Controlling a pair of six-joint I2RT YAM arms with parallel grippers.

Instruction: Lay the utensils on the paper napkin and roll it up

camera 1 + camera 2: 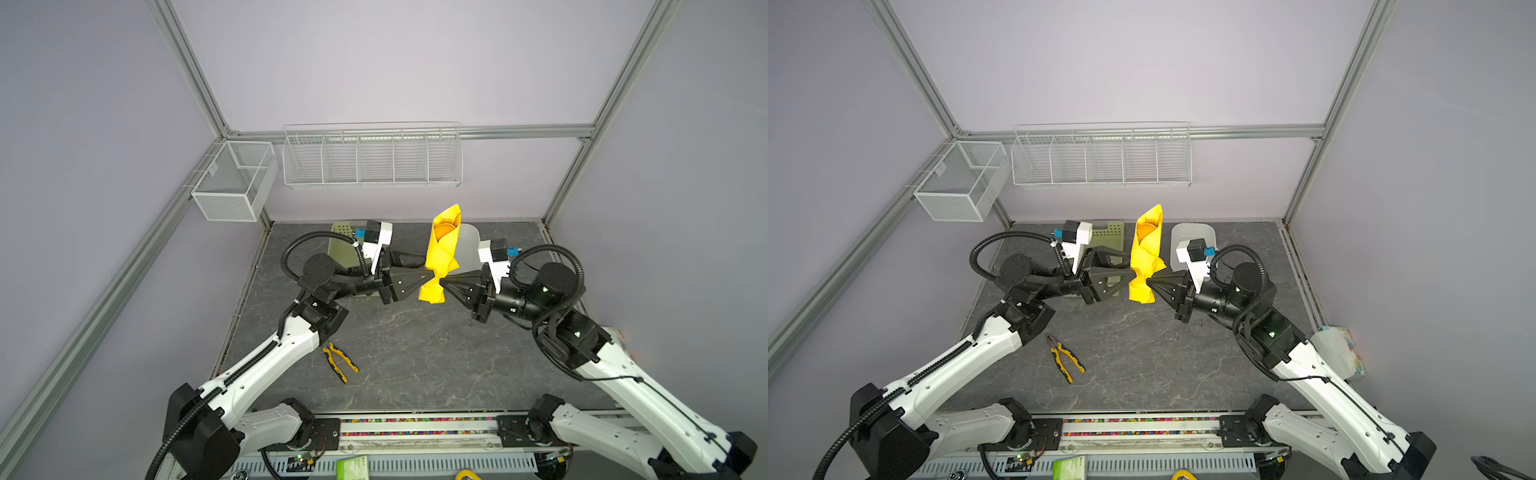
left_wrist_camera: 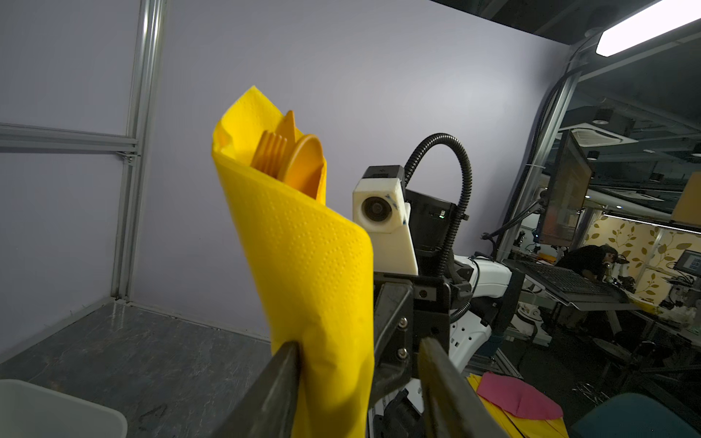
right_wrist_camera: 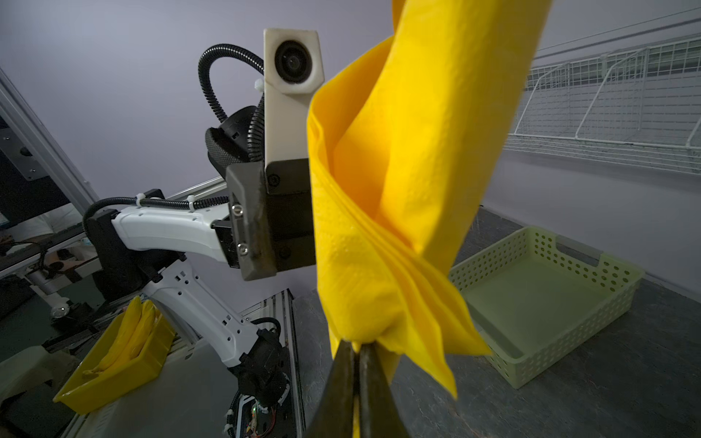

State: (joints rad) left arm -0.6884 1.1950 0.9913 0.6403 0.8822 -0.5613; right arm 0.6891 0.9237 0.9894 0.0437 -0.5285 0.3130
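All utensils rolled inside napkin; task looks nearly complete.
Right jaws pinch its tail; left jaws half-open, loosely straddling it.

Utensils inside napkin, above table

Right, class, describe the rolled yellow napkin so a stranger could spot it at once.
Find the dark stone-patterned table. Above its far half, the right gripper pinches the yellow napkin. Alone here, it stands upright in mid-air, orange utensils peeking from its top.
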